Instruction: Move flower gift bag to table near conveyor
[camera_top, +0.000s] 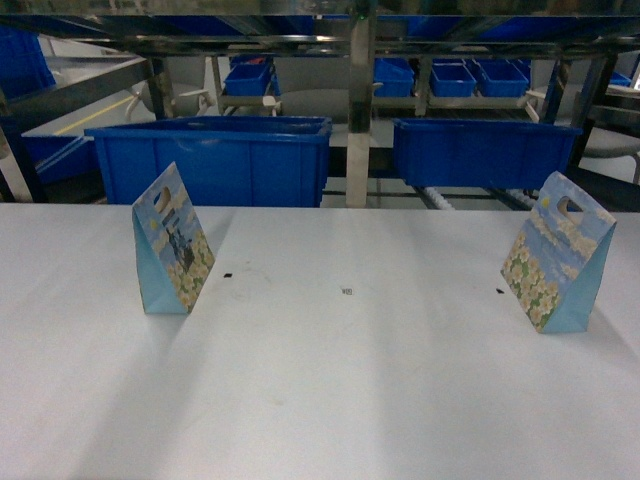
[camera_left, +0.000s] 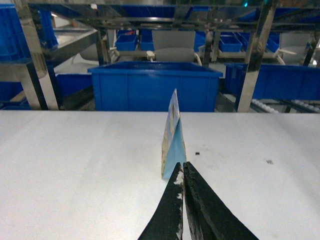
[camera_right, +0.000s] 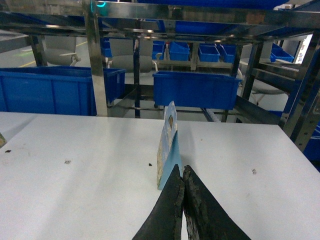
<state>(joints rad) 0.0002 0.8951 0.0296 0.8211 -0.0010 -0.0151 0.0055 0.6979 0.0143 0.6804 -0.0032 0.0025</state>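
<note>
The left gripper (camera_left: 183, 167) has its two black fingers pressed together with nothing between them, tips low over the table (camera_top: 320, 400) just near of the left flower gift bag (camera_left: 172, 137), which it meets edge-on; whether the tips touch the bag's base cannot be told. The right gripper (camera_right: 182, 172) is likewise closed on nothing, its tips just near of the right flower gift bag (camera_right: 167, 145), also seen edge-on. Neither gripper shows in the head view.

From the head view both bags stand upright on the white tabletop — one at the left (camera_top: 172, 243), one at the right (camera_top: 558, 258) with a handle cut-out near its top — well apart, each a wedge printed with sky and white flowers. A few small dark specks (camera_top: 347, 291) lie between them.

Beyond the far edge of the table stands the conveyor (camera_top: 355, 110), a steel-framed rack, with a large blue bin (camera_top: 215, 160) at far left and another blue bin (camera_top: 485, 152) at far right — smaller blue bins (camera_top: 450, 78) sit farther back.
</note>
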